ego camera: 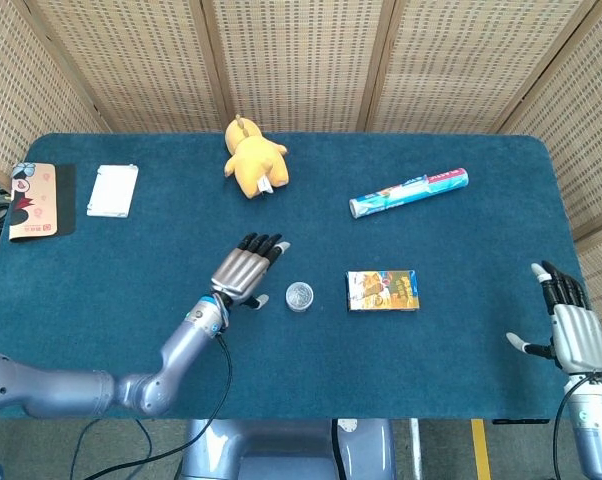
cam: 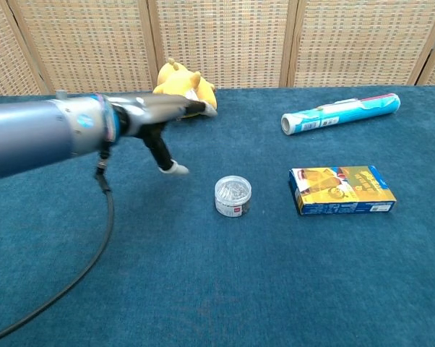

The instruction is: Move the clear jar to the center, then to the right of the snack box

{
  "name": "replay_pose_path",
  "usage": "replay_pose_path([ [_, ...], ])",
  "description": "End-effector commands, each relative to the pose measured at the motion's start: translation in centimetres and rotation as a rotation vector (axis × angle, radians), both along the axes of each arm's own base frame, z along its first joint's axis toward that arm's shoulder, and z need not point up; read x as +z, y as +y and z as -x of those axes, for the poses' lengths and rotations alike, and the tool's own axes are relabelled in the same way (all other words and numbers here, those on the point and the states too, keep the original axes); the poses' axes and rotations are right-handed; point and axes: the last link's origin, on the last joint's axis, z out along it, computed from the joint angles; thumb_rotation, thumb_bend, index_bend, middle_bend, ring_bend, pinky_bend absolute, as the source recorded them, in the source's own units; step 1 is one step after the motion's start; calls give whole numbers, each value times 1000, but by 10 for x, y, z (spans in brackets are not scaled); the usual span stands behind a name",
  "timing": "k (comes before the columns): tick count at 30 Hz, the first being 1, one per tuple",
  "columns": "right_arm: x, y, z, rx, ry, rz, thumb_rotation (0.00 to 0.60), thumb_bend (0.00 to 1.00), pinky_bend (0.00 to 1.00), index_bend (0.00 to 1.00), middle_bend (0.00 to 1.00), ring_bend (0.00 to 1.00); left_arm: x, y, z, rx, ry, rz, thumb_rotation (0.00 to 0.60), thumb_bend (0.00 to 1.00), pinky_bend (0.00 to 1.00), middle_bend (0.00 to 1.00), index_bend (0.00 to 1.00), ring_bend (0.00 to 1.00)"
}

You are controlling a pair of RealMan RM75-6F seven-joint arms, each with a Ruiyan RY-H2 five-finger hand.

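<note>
We open on the big blue surface (ego camera: 101,270), carpeted edge to edge and backed by woven wicker panels (ego camera: 291,60). Our left arm (cam: 37,137) sweeps in long and grey from the near left, a black cable (cam: 105,217) looping beneath it. At its end the left hand (ego camera: 246,268) hangs over the cloth with fingers stretched out flat and apart, holding nothing, thumb pointing down in the chest view. Over at the far right edge we see the right hand (ego camera: 571,325), fingers upright and spread, thumb out to the side, also holding nothing and well apart from everything on the cloth.

Next in size, the yellow plush toy (ego camera: 253,158) lies near the back edge, and the long teal tube (ego camera: 409,193) rests at an angle on the right half. The snack box (ego camera: 383,291) lies flat right of centre, printed face up. At the left edge we spot a tan card with a cartoon print (ego camera: 33,202), and just beside it a small white pad (ego camera: 112,190).

Smallest of all, the clear jar (cam: 233,196): it stands upright near the middle of the surface, between the left hand and the snack box, just left of the box, touching neither.
</note>
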Motion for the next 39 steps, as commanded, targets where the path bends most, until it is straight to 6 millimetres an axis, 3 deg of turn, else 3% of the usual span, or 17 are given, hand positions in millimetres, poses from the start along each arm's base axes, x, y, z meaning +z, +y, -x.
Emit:
replay_pose_path([
  [1,-2,1,-2,3,6,-6,600,0,0,0,0,0,55,-22,45,23,-40,-162,600,291,0,0,0,0],
  [9,-8,2,-7,22,34,-13,600,0,0,0,0,0,120,-79,110,107,1,-349,600,292,0,0,0,0],
  [18,-12,1,-17,51,59,-11,600,0,0,12,0,0,150,-133,158,184,95,-397,600,291,0,0,0,0],
  [22,-14,-8,-42,119,76,-6,600,0,0,61,0,0,159,-153,178,220,111,-398,600,292,0,0,0,0],
  [31,-27,-25,-108,254,119,-42,600,0,27,153,0,0,166,-155,180,201,71,-402,600,291,0,0,0,0],
  [34,-45,-34,-151,333,142,-91,600,0,31,167,0,0,166,-155,180,192,61,-391,600,290,0,0,0,0],
  [39,-72,-43,-201,402,169,-166,600,0,36,169,0,0,166,-156,180,186,49,-385,600,291,0,0,0,0],
])
